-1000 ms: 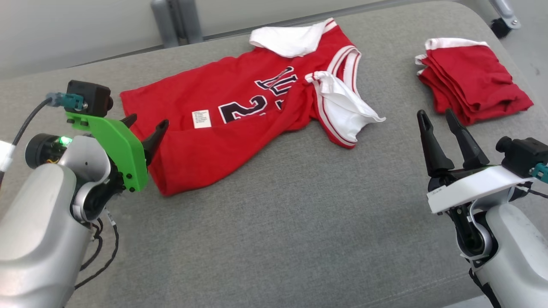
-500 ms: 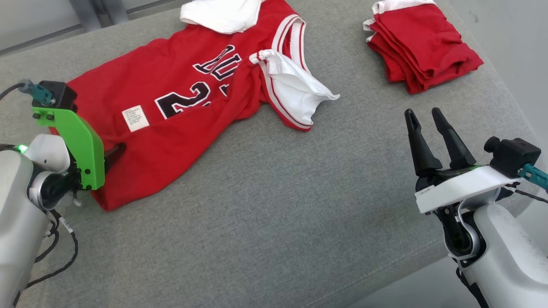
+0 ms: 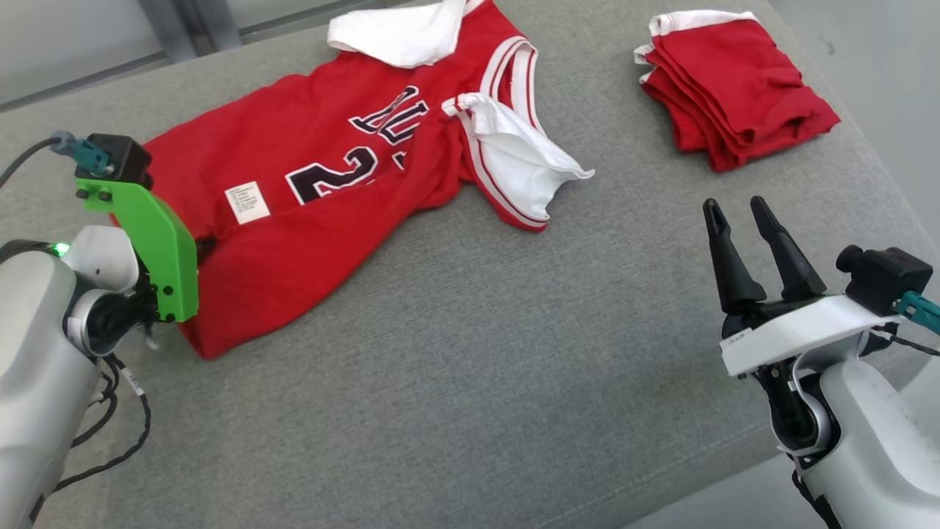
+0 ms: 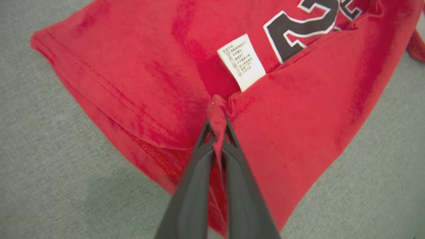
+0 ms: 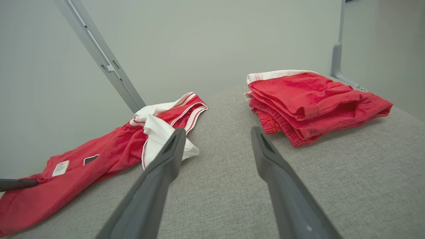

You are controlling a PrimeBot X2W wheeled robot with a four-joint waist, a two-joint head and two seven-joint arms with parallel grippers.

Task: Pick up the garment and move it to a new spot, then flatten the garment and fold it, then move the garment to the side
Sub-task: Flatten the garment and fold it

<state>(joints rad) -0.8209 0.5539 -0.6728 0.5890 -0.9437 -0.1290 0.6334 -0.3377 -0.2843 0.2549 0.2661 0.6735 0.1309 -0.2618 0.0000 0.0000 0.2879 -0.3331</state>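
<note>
The red garment lies crumpled across the grey cushion, its black lettering partly folded under, a white sleeve sticking out to the right and a small white label showing. My left gripper is shut on a pinched ridge of the garment just below the label; in the head view its fingers are mostly hidden behind the green wrist bracket. My right gripper stands open and holds nothing at the lower right, well clear of the garment.
A folded red piece with white trim lies at the back right of the cushion, also seen from the right wrist as the folded piece. The cushion's right edge drops off beside my right arm. A metal frame post rises behind.
The head camera has shifted between frames. My left gripper went from open beside the garment's lower edge to shut on a fold of it. The right gripper has stayed open.
</note>
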